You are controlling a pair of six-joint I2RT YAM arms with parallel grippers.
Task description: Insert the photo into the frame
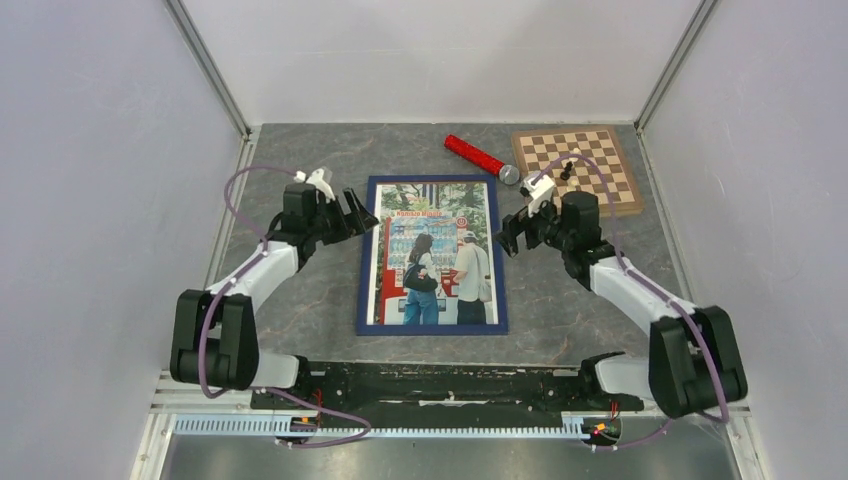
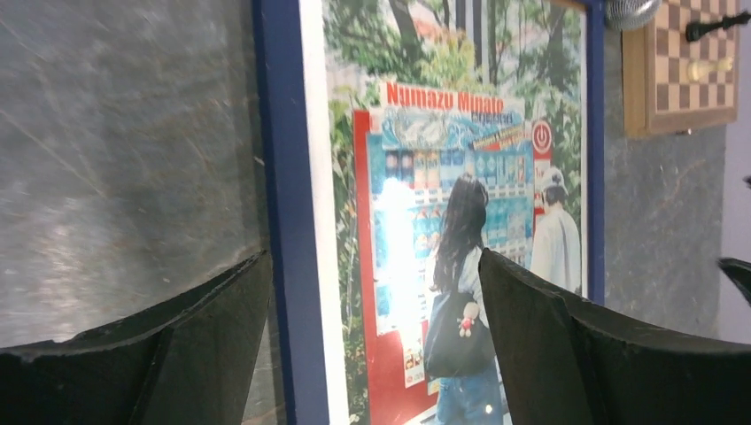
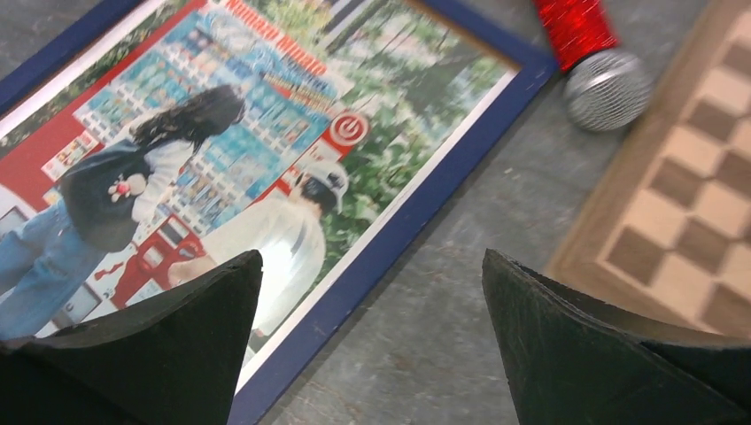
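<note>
The photo (image 1: 432, 250), a colour print of two people at vending machines, lies face up inside the dark blue frame (image 1: 365, 255) flat on the table's middle. My left gripper (image 1: 358, 215) hovers open over the frame's upper left edge. In the left wrist view its fingers straddle the blue border (image 2: 285, 221) and the photo (image 2: 443, 177), holding nothing; the gripper (image 2: 374, 255) is wide. My right gripper (image 1: 510, 232) stands open above the frame's upper right edge. In the right wrist view this gripper (image 3: 372, 254) spans the photo, the frame's border (image 3: 398, 228) and bare table.
A red-handled microphone (image 1: 482, 158) lies just beyond the frame's top right corner. A wooden chessboard (image 1: 578, 168) with a black piece (image 1: 567, 170) sits at the back right. White enclosure walls close in the left, right and far sides.
</note>
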